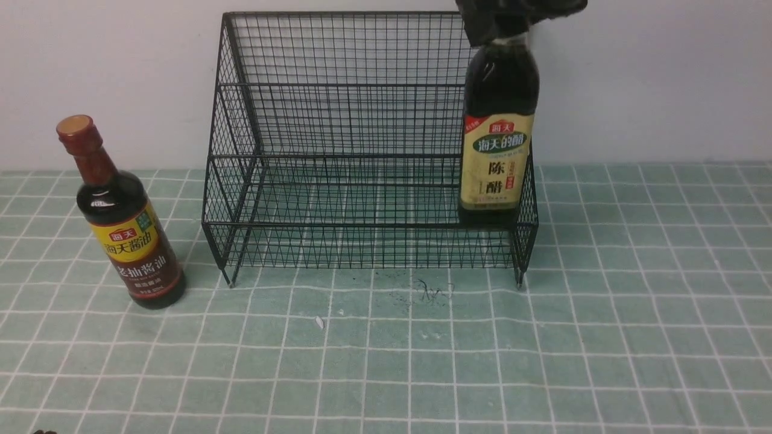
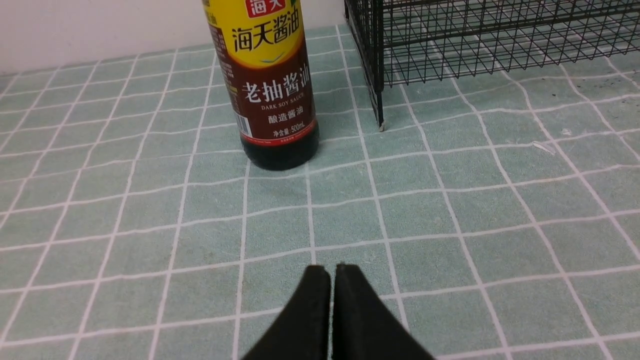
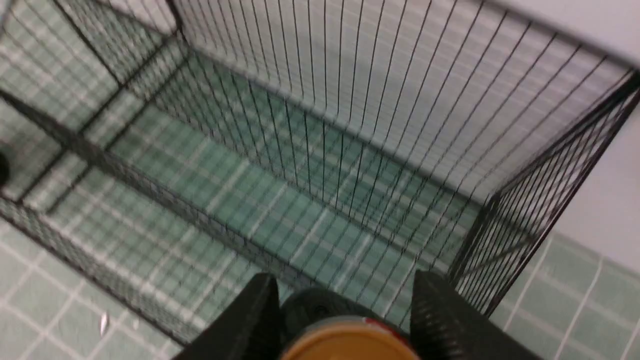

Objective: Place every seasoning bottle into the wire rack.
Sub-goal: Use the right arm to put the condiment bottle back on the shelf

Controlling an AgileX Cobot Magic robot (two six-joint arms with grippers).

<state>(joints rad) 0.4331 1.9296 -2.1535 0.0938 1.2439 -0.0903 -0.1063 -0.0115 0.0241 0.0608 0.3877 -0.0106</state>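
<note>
The broader bottle (image 1: 497, 157), with a beige label, hangs upright at the right end of the black wire rack (image 1: 362, 157), its base level with the front rail of the lower tier. My right gripper (image 1: 503, 30) is shut on its neck from above. In the right wrist view the fingers (image 3: 260, 310) flank the tan cap (image 3: 350, 342) above the rack (image 3: 325, 100). The slim bottle (image 1: 129, 241), with a red cap wrap, stands on the table left of the rack. My left gripper (image 2: 332, 267) is shut and empty, low over the table in front of that bottle (image 2: 270, 100).
The rack (image 2: 475, 45) stands against a white wall on a green checked cloth (image 1: 386, 361). A small white scrap (image 1: 319, 322) and dark smudges (image 1: 428, 292) lie on the cloth in front of the rack.
</note>
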